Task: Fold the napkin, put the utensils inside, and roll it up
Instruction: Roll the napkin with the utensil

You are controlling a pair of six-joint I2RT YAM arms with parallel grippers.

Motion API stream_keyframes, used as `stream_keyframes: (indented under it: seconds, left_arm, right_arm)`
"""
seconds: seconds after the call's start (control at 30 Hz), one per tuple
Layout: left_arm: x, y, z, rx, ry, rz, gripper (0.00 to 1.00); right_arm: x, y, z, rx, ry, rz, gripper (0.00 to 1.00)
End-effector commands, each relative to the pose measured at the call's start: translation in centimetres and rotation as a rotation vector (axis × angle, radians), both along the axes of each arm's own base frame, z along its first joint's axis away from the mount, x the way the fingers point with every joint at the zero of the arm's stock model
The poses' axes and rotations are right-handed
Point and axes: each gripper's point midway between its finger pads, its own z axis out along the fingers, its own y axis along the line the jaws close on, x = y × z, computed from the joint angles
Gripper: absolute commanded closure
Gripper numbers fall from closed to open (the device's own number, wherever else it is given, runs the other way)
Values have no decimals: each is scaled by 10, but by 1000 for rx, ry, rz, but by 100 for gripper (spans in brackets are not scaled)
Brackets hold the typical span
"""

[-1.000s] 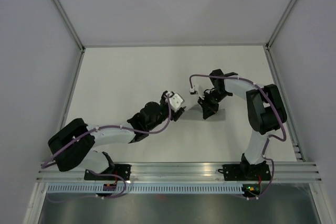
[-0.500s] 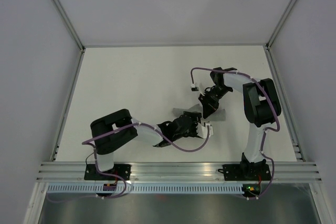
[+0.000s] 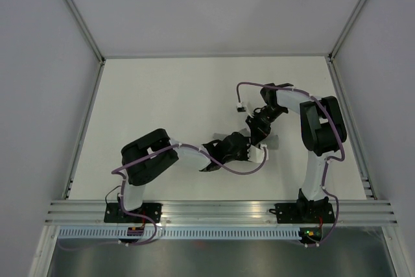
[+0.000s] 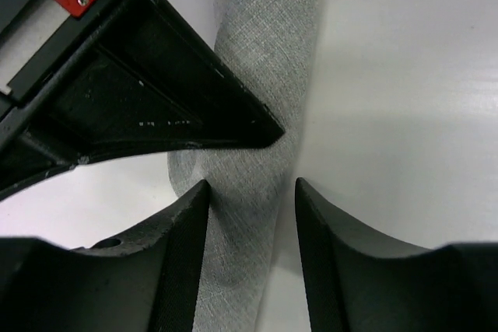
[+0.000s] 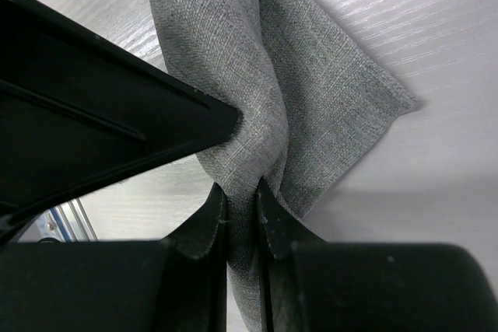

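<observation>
The grey napkin [image 5: 311, 91] is bunched into a narrow twisted strip. In the top view grey cloth [image 3: 273, 139] shows on both sides of the two grippers. My right gripper [image 5: 241, 188] is shut on a fold of it and sits right of the table's middle [image 3: 259, 135]. My left gripper [image 4: 250, 184] is open, and the napkin strip [image 4: 264, 52] runs between its fingers. Its left finger touches the cloth; the right one stands apart. It sits just below the right gripper [image 3: 251, 149]. No utensils show in any view.
The white table [image 3: 162, 102] is walled in by pale panels on three sides. An aluminium rail [image 3: 220, 209] runs along the near edge by the arm bases. Purple cables loop along both arms. Each gripper's black finger [image 4: 156, 91] crowds the other's wrist view.
My left arm has moved a little to the right and down, and its gripper now straddles the napkin beside the right gripper. The right gripper has shifted only slightly.
</observation>
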Motion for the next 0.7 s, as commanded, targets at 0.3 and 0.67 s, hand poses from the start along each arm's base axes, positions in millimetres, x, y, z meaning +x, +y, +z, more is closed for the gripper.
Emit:
stream_keyframes:
  seconds: [0.3, 0.67]
  left_arm:
    - [-23, 4, -39, 82, 289, -6, 98]
    - [-38, 20, -52, 87, 494, 5, 98]
  right_arm:
    - [1, -21, -29, -109, -46, 11, 58]
    - [60, -25, 39, -91, -334, -331, 29]
